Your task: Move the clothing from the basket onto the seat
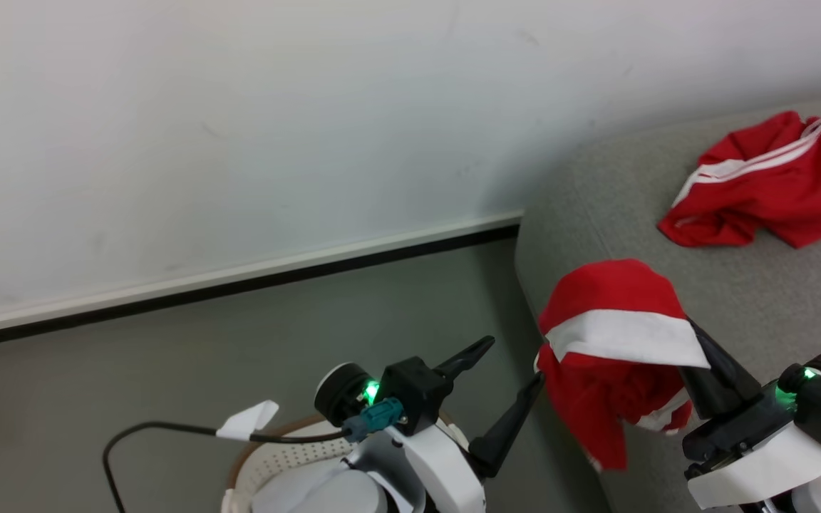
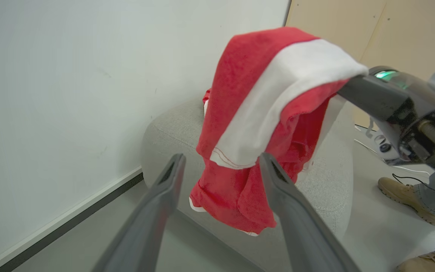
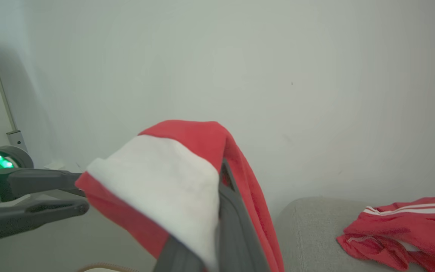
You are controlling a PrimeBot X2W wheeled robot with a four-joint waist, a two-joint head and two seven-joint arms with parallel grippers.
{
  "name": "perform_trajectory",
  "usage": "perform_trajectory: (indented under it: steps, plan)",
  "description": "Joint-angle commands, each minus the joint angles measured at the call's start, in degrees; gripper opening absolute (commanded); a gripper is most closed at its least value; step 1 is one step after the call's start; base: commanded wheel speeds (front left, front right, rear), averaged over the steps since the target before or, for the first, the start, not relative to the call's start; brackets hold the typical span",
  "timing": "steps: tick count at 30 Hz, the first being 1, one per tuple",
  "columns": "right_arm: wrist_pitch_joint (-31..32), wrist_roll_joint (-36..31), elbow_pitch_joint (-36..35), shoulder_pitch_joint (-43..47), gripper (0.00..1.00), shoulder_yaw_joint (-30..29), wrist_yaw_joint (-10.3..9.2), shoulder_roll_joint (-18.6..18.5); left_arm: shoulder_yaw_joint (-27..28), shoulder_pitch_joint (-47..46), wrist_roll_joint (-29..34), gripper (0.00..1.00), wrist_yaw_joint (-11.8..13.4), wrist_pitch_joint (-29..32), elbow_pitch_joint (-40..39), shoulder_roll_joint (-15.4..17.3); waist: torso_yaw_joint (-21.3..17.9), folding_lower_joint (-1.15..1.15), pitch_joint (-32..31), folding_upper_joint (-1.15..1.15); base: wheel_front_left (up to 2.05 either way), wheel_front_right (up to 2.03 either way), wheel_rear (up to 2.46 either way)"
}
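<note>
Here: one red garment (image 1: 617, 299) hangs at the sofa's (image 1: 596, 185) corner, and a second garment (image 1: 767, 185) is already on the sofa.

The carried piece is draped over the right pincer (image 1: 713, 360) just off the sofa's front corner. Its long axis runs near vertical, with a white band across the top and the loose red end pointing at the floor. The right fingertips are buried under the cloth, so I cannot tell whether they pinch it or only carry it. The left pincer (image 1: 514, 362) is spread wide and empty. Its tips point toward the sofa, and one tip is just beside the hanging cloth. The second garment lies crumpled on the sofa cushion near the wall side, long axis slanting along its white stripes. The basket (image 1: 239, 463) sits on the floor off the sofa's end, under the left arm.
</note>
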Motion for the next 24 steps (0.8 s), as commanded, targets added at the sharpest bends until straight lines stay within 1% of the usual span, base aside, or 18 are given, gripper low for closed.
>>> perform_trajectory:
  steps: [1,4,7,9,13,15,18,20,24]
  plan:
    - [-0.3,-0.1,-0.3,0.3,0.0,-0.5,-0.15,0.3,0.0,-0.7,0.2,1.0,-0.1,0.0,0.1,0.0,-2.2,-0.01,2.1,-0.01,0.0,0.0,0.0]
    - [-0.3,-0.7,-0.5,0.1,0.0,-2.9,-0.15,1.1,-0.4,-1.9,0.8,1.0,-0.2,0.1,0.3,-0.2,-2.9,-0.01,4.0,-0.01,0.0,0.0,0.0]
    - [-0.3,-2.0,-0.4,-2.0,0.0,-6.1,-0.15,1.5,-0.5,-3.8,1.5,1.0,-0.4,0.4,0.1,-0.2,-2.9,-0.01,6.9,-0.01,0.0,0.0,0.0]
    - [-0.3,-2.8,-0.4,-4.1,0.0,-8.6,-0.15,1.9,-0.5,-5.4,2.0,1.0,-0.5,1.0,-0.1,0.0,-2.8,-0.01,9.6,-0.01,0.0,0.0,0.0]
    - [0.6,-3.4,0.7,-11.0,0.0,-15.8,-0.15,1.1,-0.6,-9.5,3.6,1.0,-1.2,2.3,-0.5,0.5,-1.6,-0.01,15.6,-0.01,0.0,0.0,0.0]
    - [1.2,-4.1,1.9,-15.0,0.0,-20.5,-0.15,0.0,-1.0,-11.8,4.5,1.0,-1.5,2.9,-0.7,0.7,-0.5,-0.01,18.8,-0.01,0.0,0.0,0.0]
    - [3.0,-4.6,4.4,-21.9,0.0,-26.0,-0.15,-1.6,-0.8,-15.0,5.7,1.0,-1.6,2.9,-0.6,0.3,0.9,-0.01,22.8,-0.01,0.0,0.0,0.0]
    - [4.3,-5.3,6.5,-27.1,0.0,-29.9,-0.15,-3.5,-1.0,-17.2,6.9,1.0,-1.7,2.8,-0.5,0.1,1.9,-0.01,25.4,-0.01,0.0,0.0,0.0]
    - [7.8,-6.1,13.2,-38.0,0.0,-38.1,-0.15,-7.4,-1.2,-21.1,8.7,1.0,-1.8,2.9,-0.6,0.0,3.8,-0.01,30.7,-0.01,0.0,0.0,0.0]
